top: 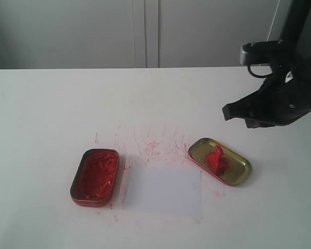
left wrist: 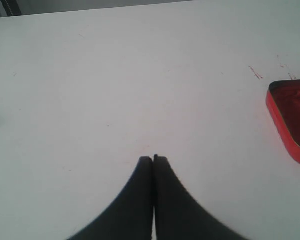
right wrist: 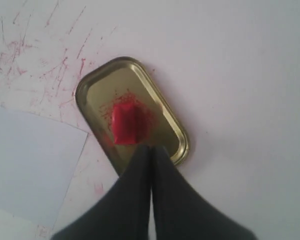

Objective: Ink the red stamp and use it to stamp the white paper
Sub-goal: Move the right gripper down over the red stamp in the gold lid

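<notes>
White table (top: 52, 114), streaked with red ink at centre. Black right arm, cut off at the right edge; right gripper (right wrist: 151, 148) hangs above the table, jaws pressed together, empty. Left gripper (left wrist: 153, 159), seen only from its wrist, likewise closed on nothing. Thin white rectangular paper (top: 163, 191) lies near centre, between rounded red ink-paste tin (top: 95, 177) (left) and shallow gold metal lid (top: 202, 149) (right). Small red plastic stamp (top: 216, 158) sits in the lid, outline blurred.
</notes>
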You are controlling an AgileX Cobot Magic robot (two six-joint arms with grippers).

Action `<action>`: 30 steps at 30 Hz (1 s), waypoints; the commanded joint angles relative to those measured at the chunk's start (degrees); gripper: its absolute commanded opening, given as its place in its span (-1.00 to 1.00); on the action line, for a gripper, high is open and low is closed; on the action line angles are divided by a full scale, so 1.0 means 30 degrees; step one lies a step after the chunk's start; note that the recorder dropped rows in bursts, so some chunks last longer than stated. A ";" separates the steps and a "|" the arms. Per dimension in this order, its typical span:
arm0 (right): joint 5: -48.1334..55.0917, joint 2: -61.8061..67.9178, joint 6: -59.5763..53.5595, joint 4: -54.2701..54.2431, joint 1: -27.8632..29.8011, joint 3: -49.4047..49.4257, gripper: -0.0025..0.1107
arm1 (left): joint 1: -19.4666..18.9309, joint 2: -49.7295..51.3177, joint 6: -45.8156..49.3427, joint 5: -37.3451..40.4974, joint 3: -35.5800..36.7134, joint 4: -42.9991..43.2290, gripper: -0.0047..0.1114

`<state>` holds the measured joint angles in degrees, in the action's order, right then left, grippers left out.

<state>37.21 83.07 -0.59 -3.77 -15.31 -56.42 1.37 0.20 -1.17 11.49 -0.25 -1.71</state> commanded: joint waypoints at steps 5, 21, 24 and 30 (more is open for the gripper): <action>0.0779 0.2656 -0.0247 -0.0193 -0.1224 -0.1378 -0.96 | -0.0024 -0.0065 -0.0046 0.0034 0.0083 0.0015 -0.92; 0.1101 0.5776 -0.0280 -0.0537 -0.1552 -0.3044 -0.55 | -0.0024 -0.0065 -0.0046 0.0034 0.0083 0.0015 -0.92; 0.0927 0.6014 -0.0280 -0.0585 -0.1552 -0.3083 -0.46 | -0.0024 -0.0065 -0.0046 0.0034 0.0083 0.0015 -0.92; 0.0663 0.6715 -0.0244 -0.0585 -0.1552 -0.3083 -0.46 | -0.0024 -0.0065 -0.0046 0.0034 0.0083 0.0015 -0.92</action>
<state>39.82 102.24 -0.67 -5.47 -19.94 -65.45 1.37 0.20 -1.17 11.49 -0.25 -1.71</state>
